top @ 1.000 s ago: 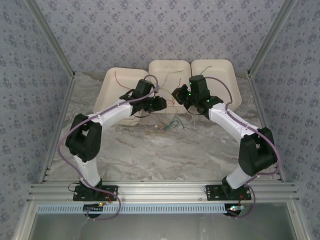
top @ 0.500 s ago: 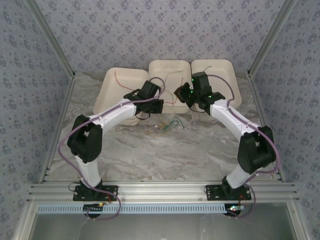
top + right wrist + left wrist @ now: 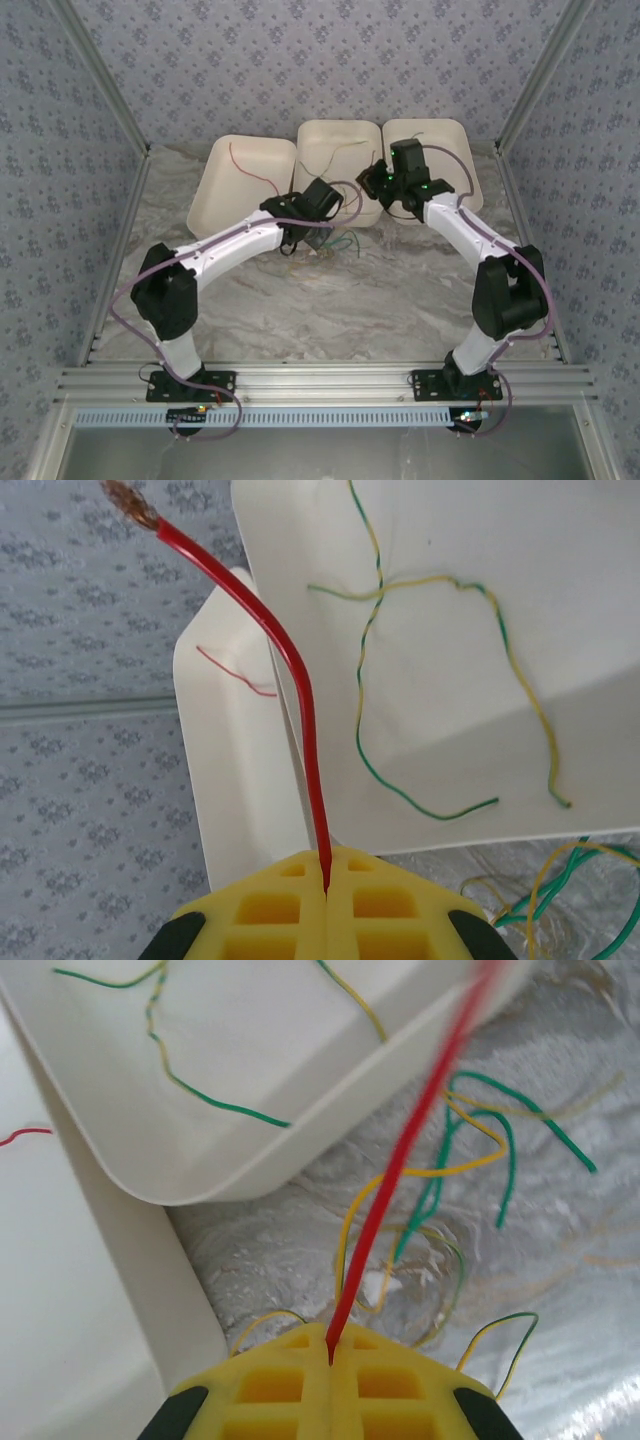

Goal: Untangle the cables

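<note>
My left gripper [image 3: 330, 1348] is clamped shut on a thin red cable [image 3: 405, 1155] running straight over the white plastic tray's [image 3: 250, 1175] corner. My right gripper [image 3: 326, 872], equally closed, pinches red cable too, its frayed tip pointing beyond that tray.

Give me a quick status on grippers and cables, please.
Left gripper and right gripper each shut on red cable. Green-yellow tangle loose on table by the tray. Nothing in the way.
</note>
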